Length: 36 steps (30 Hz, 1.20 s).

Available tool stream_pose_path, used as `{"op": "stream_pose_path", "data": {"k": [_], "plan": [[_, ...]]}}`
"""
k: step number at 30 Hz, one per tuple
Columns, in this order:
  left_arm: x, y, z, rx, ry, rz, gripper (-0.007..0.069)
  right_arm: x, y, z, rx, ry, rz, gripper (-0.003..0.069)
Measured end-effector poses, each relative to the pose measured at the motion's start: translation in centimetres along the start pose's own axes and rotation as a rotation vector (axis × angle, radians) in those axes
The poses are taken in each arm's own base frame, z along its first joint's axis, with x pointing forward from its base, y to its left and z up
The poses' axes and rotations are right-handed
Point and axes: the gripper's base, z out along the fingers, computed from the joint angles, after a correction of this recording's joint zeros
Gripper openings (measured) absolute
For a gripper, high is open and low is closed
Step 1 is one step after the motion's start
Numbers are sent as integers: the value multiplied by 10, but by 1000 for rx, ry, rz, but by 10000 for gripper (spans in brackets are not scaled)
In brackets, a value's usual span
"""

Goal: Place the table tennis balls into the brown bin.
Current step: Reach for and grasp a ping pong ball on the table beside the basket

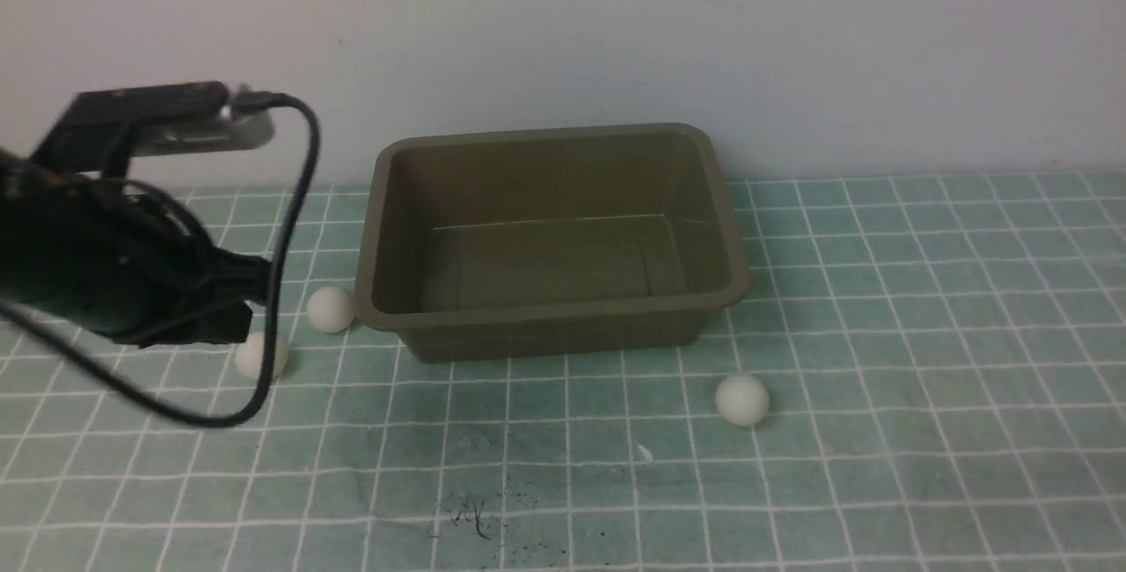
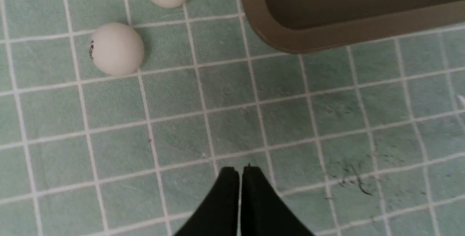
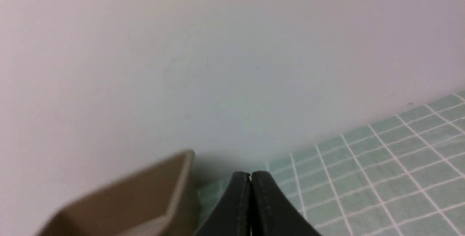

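Left gripper clenched on nothing over green checked cloth; right gripper pinched shut too, empty, absent from the front view. Nearest, small white matte table tennis ball, alone to the right; further left, marked ball half hidden by the left arm, then third ball just beside the olive-brown rectangular plastic bin — bare inside. Looks unstarted — all three balls yet to go in.

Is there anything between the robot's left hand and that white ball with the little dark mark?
No. In the left wrist view only bare green checked mat lies between the shut left hand and the marked ball.
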Motion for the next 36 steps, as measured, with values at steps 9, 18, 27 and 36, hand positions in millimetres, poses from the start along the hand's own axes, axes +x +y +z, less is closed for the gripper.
{"op": "stream_pose_path", "data": {"k": [9,18,27,36], "plan": [[-43,21,57,-118,99,41,-5,-2,0,0,1,-23,86,-13],[-59,42,115,-214,206,98,154,-17,30,1,-1,364,62,-13],[-56,52,146,-245,222,124,549,-45,57,31,-15,643,-143,58],[-49,58,176,-245,251,79,337,-50,61,64,-10,763,-221,244]]}}
